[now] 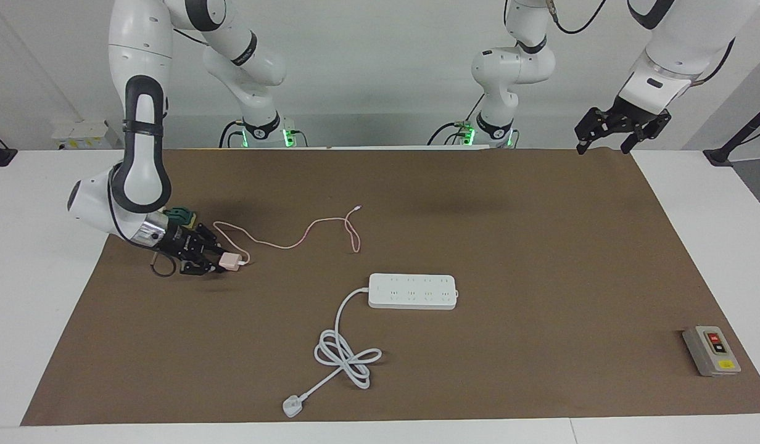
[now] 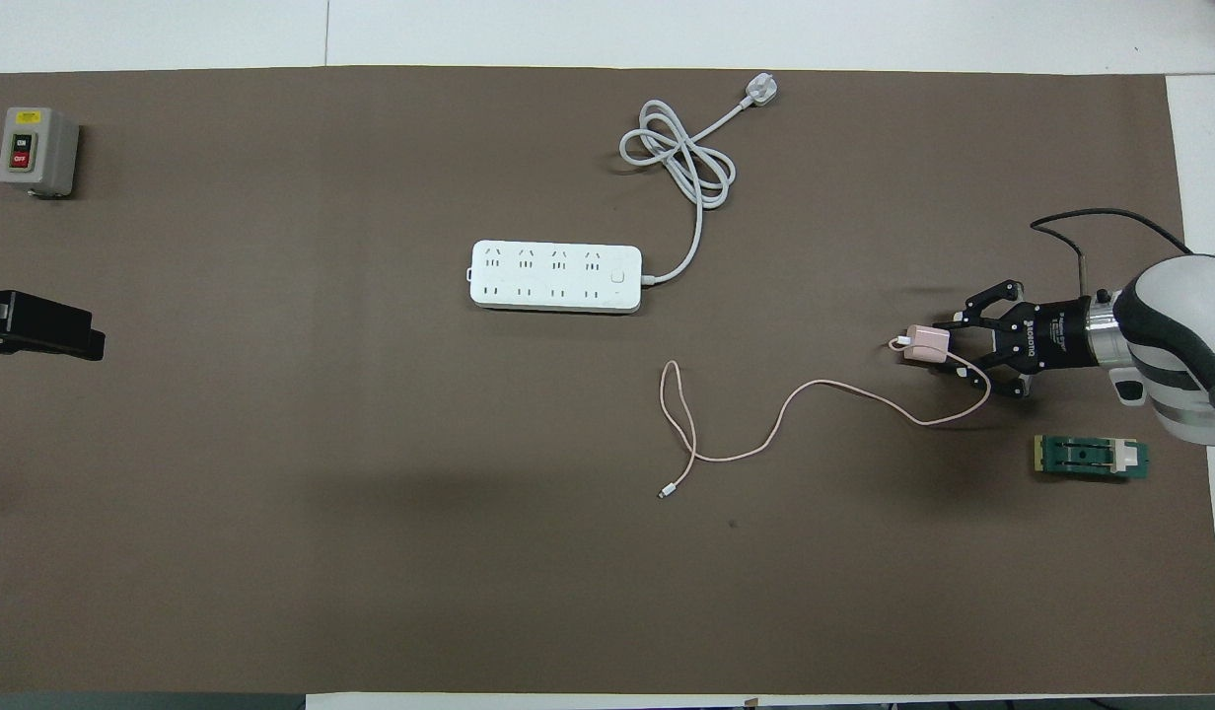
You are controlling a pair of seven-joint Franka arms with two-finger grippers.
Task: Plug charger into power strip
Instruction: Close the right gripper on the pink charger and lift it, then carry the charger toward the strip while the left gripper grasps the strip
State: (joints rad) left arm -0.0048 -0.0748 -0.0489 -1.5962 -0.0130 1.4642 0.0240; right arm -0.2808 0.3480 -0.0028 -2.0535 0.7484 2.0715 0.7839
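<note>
The charger, a small pale-pink cube, lies at the right arm's end of the brown mat. My right gripper reaches in low and slanting down and is shut on it. Its thin pink cable loops across the mat toward the middle. There the power strip lies flat with its sockets up, a little farther from the robots than the cable. My left gripper waits open, raised over the left arm's end of the mat.
The strip's thick white cord coils farther out and ends in a white plug. A grey button box sits at the left arm's end. A green block lies beside the right gripper.
</note>
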